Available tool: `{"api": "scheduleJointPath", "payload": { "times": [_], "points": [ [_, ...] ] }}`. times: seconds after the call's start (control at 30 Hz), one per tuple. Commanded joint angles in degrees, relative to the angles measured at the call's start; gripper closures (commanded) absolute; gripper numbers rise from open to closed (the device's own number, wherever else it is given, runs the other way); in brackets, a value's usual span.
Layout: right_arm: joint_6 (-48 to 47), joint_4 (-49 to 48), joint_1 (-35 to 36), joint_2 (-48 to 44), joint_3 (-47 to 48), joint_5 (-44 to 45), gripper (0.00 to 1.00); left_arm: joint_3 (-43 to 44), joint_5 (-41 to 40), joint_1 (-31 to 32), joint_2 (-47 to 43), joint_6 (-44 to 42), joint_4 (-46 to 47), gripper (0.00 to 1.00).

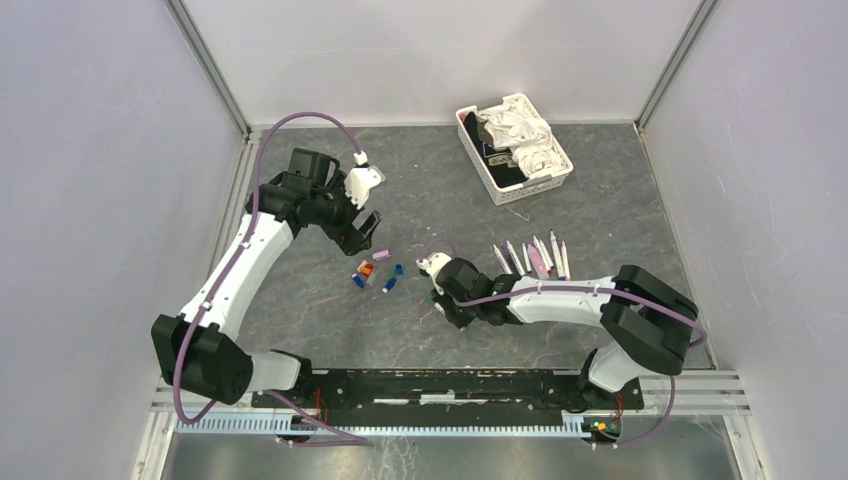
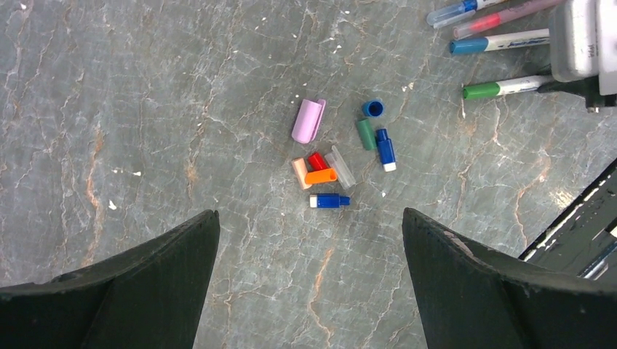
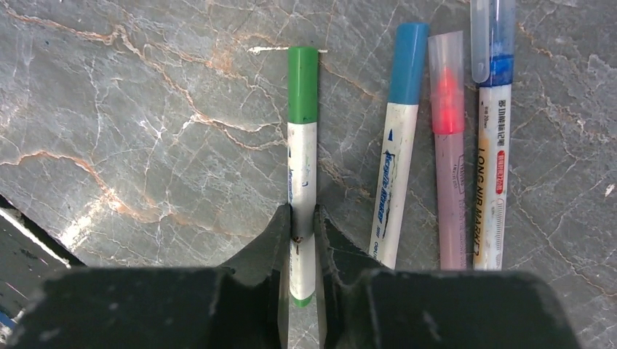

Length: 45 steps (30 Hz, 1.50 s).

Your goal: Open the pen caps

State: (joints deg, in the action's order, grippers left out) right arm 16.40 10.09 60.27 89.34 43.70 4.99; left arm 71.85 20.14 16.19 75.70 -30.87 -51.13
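right fingers clamp the green pen by its barrel, cap on at 12 o'clock; three capped pens at 3 o'clock. left fingers gape over loose caps on the desk. several off, at least four left.

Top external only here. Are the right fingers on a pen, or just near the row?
Observer: On one. Right wrist shows the right fingers pinching the green-capped pen by its white barrel.
Operator: Cap on?
Observer: Yes, the green cap sits on the end away from the fingers.
Operator: Left side?
Observer: Left wrist shows the left fingers wide apart above the loose caps, nothing between them.
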Motion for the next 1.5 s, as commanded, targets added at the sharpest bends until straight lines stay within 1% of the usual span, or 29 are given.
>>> {"api": "scheduleJointPath", "payload": {
  "times": [0.0,0.1,0.17,0.23,0.4,0.53,0.67,0.8,0.97,1.1,1.27,1.33,1.47],
  "points": [
    [-1.28,-1.48,0.21,1.63,0.42,0.27,0.88,-0.16,4.41,-0.17,-1.26,-4.48,-1.86,0.00],
    [-2.46,-2.04,-0.21,-0.20,0.59,-2.08,0.97,-2.69,8.57,-0.18,-3.09,-8.89,-3.38,0.00],
    [-3.01,-2.71,-1.75,-2.38,0.68,-5.72,1.00,-4.26,11.71,-0.10,-4.37,-12.35,-4.66,0.00],
    [-3.20,-3.89,-3.97,-4.53,0.77,-11.72,1.00,-5.43,14.84,-0.11,-5.78,-15.38,-5.69,0.00],
    [-3.49,-6.67,-9.61,-6.99,3.16,-31.56,1.00,-7.44,22.54,1.04,-7.38,-21.30,-8.68,0.00],
    [-5.87,-2.92,-12.29,-4.57,7.96,-44.17,1.00,-8.35,24.13,4.62,-6.40,-23.85,-10.80,0.00],
    [-9.10,1.55,-12.88,-1.48,12.65,-51.62,1.00,-9.22,23.82,8.69,-5.87,-24.95,-10.82,0.03],
    [-10.06,3.42,-13.20,0.76,15.22,-54.34,1.00,-9.28,21.64,12.31,-4.26,-25.74,-10.83,0.09],
    [-9.47,3.12,-13.76,2.03,16.67,-56.54,1.00,-9.33,19.74,14.42,-2.59,-27.82,-12.02,0.20],
    [-8.25,1.83,-14.61,2.47,17.03,-58.83,1.00,-10.06,18.48,15.39,-1.60,-28.63,-12.30,0.30],
    [-7.93,2.19,-15.13,3.34,17.75,-60.60,1.00,-11.12,17.79,16.27,-1.21,-28.41,-11.00,0.36],
    [-7.94,2.36,-15.18,3.57,17.88,-60.94,1.00,-11.54,17.01,16.57,-1.38,-28.08,-9.85,0.40],
    [-7.64,2.57,-15.27,3.83,17.96,-61.07,1.00,-11.58,16.42,16.94,-1.53,-27.30,-8.54,0.51]
  ]
}}
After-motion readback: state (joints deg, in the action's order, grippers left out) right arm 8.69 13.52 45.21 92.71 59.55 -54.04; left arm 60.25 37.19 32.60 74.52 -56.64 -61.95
